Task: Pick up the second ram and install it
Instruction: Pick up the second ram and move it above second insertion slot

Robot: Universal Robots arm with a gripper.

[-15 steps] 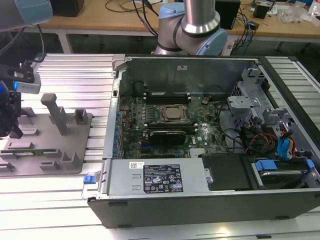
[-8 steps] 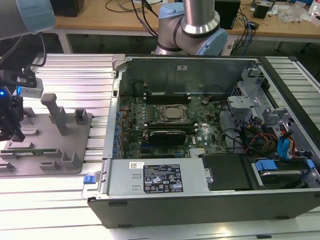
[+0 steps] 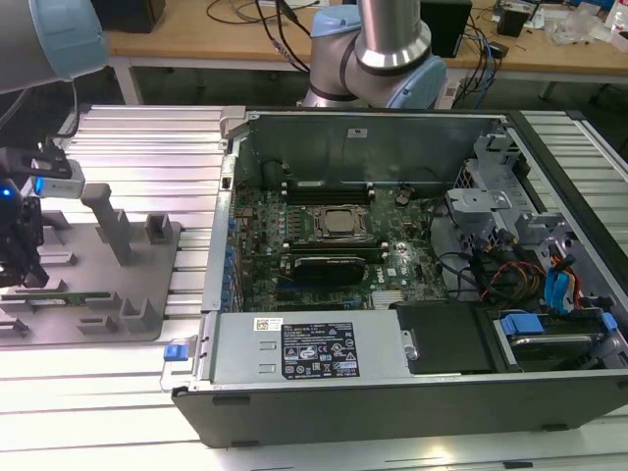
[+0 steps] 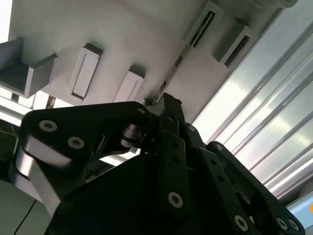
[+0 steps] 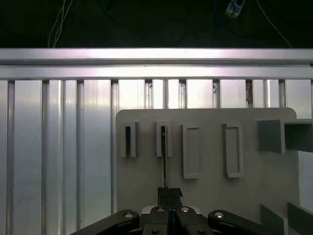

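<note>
The second ram point(image 5: 164, 161) is a thin green stick standing on edge in a slotted holder of the grey fixture plate point(image 5: 210, 196). It looks like a narrow line in both wrist views point(image 4: 188, 46). My gripper point(image 5: 170, 194) is low over the plate with its black fingers point(image 4: 168, 110) drawn together and empty. In the exterior view the gripper point(image 3: 24, 277) hangs at the far left over the fixture plate point(image 3: 147, 329), and the second ram point(image 3: 69, 294) shows as a faint green strip beside it.
The open computer case point(image 3: 392, 392) fills the exterior view's middle and right, with the green motherboard point(image 3: 294, 226), a black card point(image 3: 329, 265) and cables inside. Grey posts point(image 3: 110, 228) rise from the fixture plate. The arm's base point(image 3: 378, 54) stands behind the case.
</note>
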